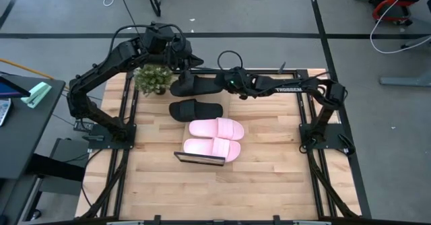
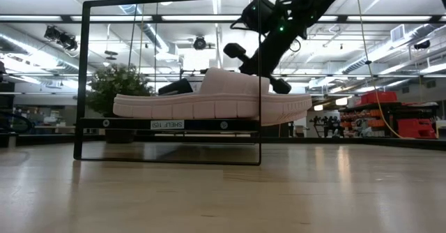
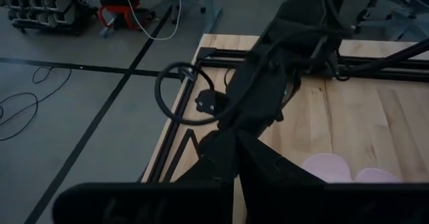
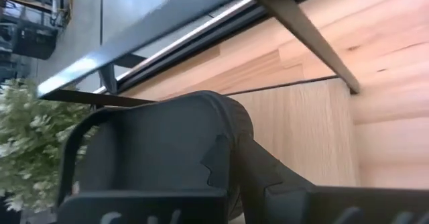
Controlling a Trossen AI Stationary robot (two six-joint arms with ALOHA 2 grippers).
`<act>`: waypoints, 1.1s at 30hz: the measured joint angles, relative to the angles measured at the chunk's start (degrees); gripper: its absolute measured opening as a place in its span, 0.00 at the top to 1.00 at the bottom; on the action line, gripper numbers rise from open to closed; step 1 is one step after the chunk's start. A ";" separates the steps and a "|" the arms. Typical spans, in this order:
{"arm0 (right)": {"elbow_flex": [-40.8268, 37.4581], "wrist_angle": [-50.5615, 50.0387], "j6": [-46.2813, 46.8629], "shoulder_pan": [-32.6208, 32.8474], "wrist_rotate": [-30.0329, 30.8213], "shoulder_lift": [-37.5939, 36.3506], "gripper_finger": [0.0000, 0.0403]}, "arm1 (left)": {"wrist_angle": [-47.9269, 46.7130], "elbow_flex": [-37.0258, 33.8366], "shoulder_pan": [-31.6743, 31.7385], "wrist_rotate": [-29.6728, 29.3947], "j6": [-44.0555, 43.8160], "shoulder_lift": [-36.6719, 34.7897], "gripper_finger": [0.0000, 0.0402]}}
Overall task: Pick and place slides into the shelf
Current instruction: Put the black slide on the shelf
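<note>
My right gripper [image 1: 224, 83] reaches across to the table's far left part and is shut on a black slide [image 1: 185, 85] beside the potted plant. The second black slide [image 1: 195, 109] lies flat just nearer. Two pink slides [image 1: 214, 127] [image 1: 212, 147] lie side by side nearer still; the low view shows a pink slide [image 2: 209, 102] resting sole-down on the shelf [image 2: 167, 124], inside its black wire frame [image 2: 83, 86]. My left gripper [image 1: 179, 60] hovers just beyond the held slide, at the far edge. My right gripper holds the black slide by its heel end, with dark fingers [image 4: 258, 174] closed against that edge. It comes slanting down from the table's right. The gripper body hides the exact contact. I cannot tell whether the slide rests on anything.
A potted plant [image 1: 153, 78] stands at the far left corner, close to both grippers. The shelf's wire frame end [image 1: 200, 159] stands upright just near of the pink slides. Bare wood [image 1: 222, 191] stretches toward the near edge. Black table rails [image 4: 301, 33] run along the far side.
</note>
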 joint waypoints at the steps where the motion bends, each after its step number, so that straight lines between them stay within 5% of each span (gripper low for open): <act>1: 0.00 0.29 0.08 0.00 -0.04 0.42 0.97 | 0.11 0.00 0.01 -0.02 0.00 0.00 0.94; 33: 0.00 -4.94 -0.54 0.02 -2.27 2.73 0.97 | 0.44 0.00 0.01 -0.01 1.07 0.00 0.98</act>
